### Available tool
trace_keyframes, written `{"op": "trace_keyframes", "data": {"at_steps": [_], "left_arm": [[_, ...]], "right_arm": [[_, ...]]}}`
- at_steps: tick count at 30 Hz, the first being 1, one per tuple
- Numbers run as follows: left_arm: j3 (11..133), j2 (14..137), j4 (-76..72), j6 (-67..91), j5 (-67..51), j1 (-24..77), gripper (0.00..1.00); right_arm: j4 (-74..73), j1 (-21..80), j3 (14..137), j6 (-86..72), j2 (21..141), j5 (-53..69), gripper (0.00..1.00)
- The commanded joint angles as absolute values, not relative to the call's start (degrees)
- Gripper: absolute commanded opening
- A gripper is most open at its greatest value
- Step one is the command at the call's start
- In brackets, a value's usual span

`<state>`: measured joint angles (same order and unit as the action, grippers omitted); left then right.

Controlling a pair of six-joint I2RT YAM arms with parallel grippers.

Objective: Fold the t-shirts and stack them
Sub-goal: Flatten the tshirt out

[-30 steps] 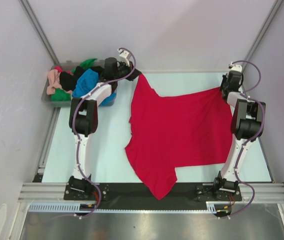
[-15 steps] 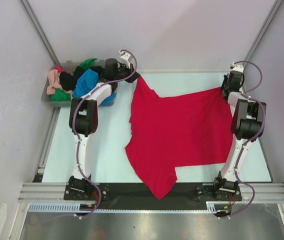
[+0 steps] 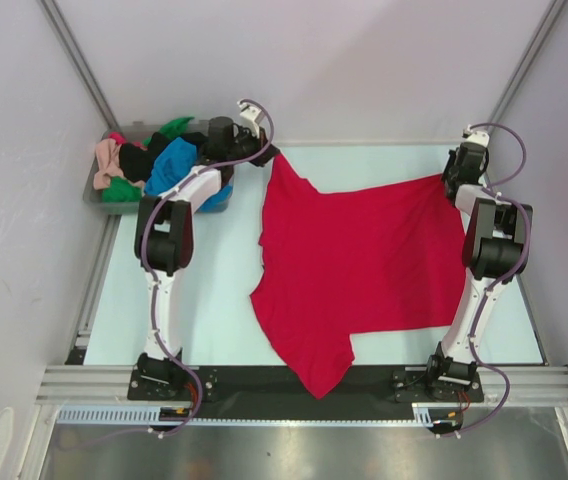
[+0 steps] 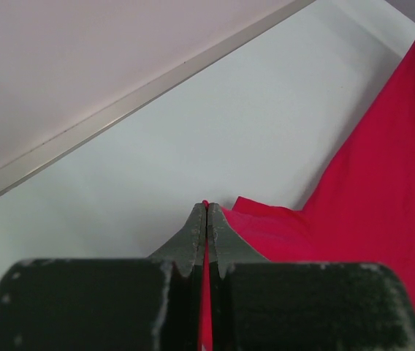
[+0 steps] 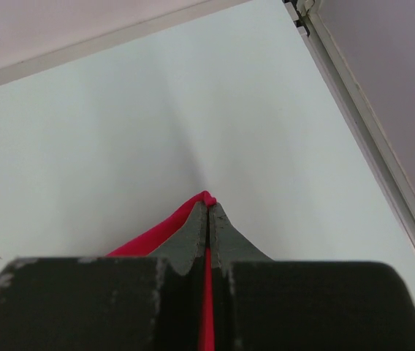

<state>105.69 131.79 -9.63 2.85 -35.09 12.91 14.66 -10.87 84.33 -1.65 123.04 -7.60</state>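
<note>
Top external: almost nothing moved this second; left gripper (image 3: pixel 267 153) and right gripper (image 3: pixel 451 178) stay clamped on far corners of red shirt (image 3: pixel 364 270), spread across table (image 3: pixel 204 290); looks ready to fold.

The left arm (image 3: pixel 160 300) and right arm (image 3: pixel 469 310) share white links, black joints, purplish cables; grey fingers (image 4: pixel 191 238) seem scuffed.

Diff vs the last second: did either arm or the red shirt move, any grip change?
Barely anything. The right gripper edged slightly outward, to the right; the left gripper hardly shifted. No grab or release: both stay shut on the far corners of the red t-shirt, which lies spread on the table as before. The pile of shirts in the bin is unchanged.
</note>
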Motion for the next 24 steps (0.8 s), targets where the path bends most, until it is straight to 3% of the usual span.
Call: {"op": "trace_keyframes", "data": {"at_steps": [1,24], "left_arm": [[104.85,127.0,-10.81,0.79,-35.51,13.01,0.0],[104.86,124.99,-10.55,-1.23,-38.58,12.74,0.0]], "right_arm": [[18.19,-11.43,84.46,-2.9,120.85,-9.75,0.0],[24.08,-11.78,81.74,-1.32,118.21,-7.99,0.0]]}}
